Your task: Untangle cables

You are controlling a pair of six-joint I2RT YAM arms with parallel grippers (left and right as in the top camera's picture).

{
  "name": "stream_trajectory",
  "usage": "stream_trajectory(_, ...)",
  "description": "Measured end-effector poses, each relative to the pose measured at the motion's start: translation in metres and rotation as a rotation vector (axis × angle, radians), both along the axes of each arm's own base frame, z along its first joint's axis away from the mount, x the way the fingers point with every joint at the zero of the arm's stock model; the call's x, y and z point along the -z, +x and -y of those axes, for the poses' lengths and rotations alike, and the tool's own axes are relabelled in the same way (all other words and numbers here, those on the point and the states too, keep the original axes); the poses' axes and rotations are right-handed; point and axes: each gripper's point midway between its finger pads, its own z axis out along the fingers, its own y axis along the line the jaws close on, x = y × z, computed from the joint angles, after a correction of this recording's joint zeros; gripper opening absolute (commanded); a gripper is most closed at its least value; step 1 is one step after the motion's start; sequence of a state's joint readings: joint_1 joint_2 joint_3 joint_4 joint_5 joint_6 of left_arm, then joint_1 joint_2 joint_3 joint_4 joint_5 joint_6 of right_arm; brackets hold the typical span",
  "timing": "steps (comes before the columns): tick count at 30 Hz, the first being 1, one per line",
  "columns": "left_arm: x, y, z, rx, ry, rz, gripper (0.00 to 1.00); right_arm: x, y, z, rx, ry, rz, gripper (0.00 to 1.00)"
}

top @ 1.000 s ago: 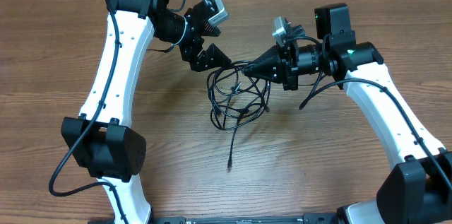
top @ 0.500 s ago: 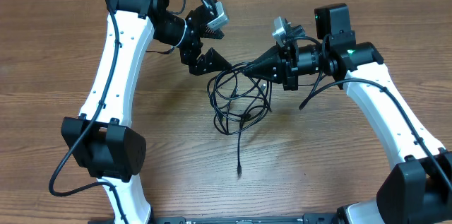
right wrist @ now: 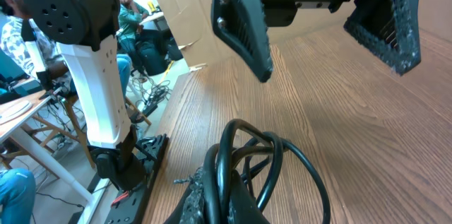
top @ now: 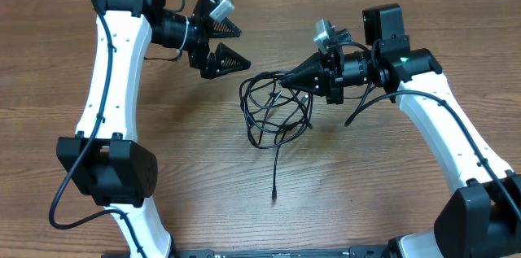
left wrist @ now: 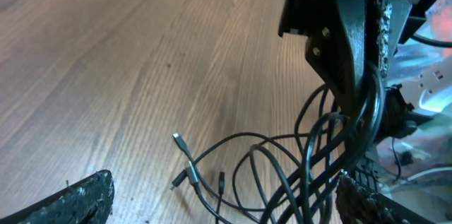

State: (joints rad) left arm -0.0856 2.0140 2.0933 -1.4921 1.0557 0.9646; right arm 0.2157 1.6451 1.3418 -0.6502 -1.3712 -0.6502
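The cables (top: 273, 113) are thin black cords in a loose tangle of loops at the table's middle. One free strand trails toward the front and ends in a small plug (top: 274, 199). My right gripper (top: 282, 81) is shut on the top of the tangle, and in the right wrist view several cable loops (right wrist: 279, 157) run between its pinched jaws (right wrist: 227, 194). My left gripper (top: 242, 45) stands open, up and to the left of the tangle, apart from it. In the left wrist view the cables (left wrist: 296, 174) hang ahead of its wide-open fingers (left wrist: 85, 199), under the right gripper (left wrist: 353, 61).
Bare wooden tabletop (top: 366, 185) surrounds the tangle. The white arms stand at either side, the left base (top: 106, 172) near the front left, the right base (top: 480, 213) at the front right. People and desks show beyond the table edge in the right wrist view.
My left gripper, still open, has drawn back up and to the left, away from the tangle. The trailing strand's plug has slid a little toward the front. The right gripper has not moved.
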Motion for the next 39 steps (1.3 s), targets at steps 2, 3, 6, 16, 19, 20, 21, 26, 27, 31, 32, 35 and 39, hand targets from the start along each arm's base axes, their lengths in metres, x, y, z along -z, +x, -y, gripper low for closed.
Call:
stream_trajectory(2,0.002,-0.003,0.006,0.017,0.014,0.001,1.00,0.000,0.000,0.000,0.000,0.000,0.001,0.04)
stream_trajectory(3,0.003,-0.005,0.010,0.028,0.022,0.004,1.00,0.000,0.000,0.000,0.000,0.000,0.000,0.04)
stream_trajectory(6,0.007,-0.012,0.022,0.065,0.048,0.012,1.00,0.000,0.000,0.000,0.000,0.000,0.000,0.04)
stream_trajectory(16,0.019,-0.019,0.034,0.112,0.132,0.042,0.99,0.001,0.001,0.000,0.006,-0.008,0.001,0.04)
stream_trajectory(19,0.021,-0.018,0.033,0.113,0.142,0.047,1.00,0.001,0.001,0.000,0.006,-0.008,0.000,0.04)
stream_trajectory(20,0.021,-0.018,0.033,0.113,0.143,0.047,1.00,0.001,0.001,0.000,0.006,-0.007,0.001,0.04)
stream_trajectory(21,0.021,-0.019,0.033,0.114,0.147,0.048,1.00,0.001,0.001,0.000,0.006,-0.008,0.000,0.04)
stream_trajectory(26,0.022,-0.020,0.032,0.115,0.155,0.041,0.95,0.001,0.001,0.000,0.006,-0.007,0.000,0.04)
stream_trajectory(27,0.023,-0.021,0.031,0.116,0.161,0.036,0.98,0.001,0.001,0.000,0.006,-0.008,0.000,0.04)
stream_trajectory(31,0.028,-0.023,0.027,0.115,0.198,0.023,1.00,0.001,0.001,0.000,0.006,-0.008,0.000,0.04)
stream_trajectory(32,0.030,-0.024,0.025,0.115,0.212,0.019,1.00,0.001,0.001,0.000,0.006,-0.007,0.000,0.04)
stream_trajectory(35,0.035,-0.025,0.020,0.111,0.252,0.012,1.00,0.001,0.001,0.000,0.006,-0.007,0.000,0.04)
stream_trajectory(39,0.044,-0.023,0.011,0.099,0.325,0.014,1.00,0.001,0.001,0.000,0.006,-0.008,0.000,0.04)
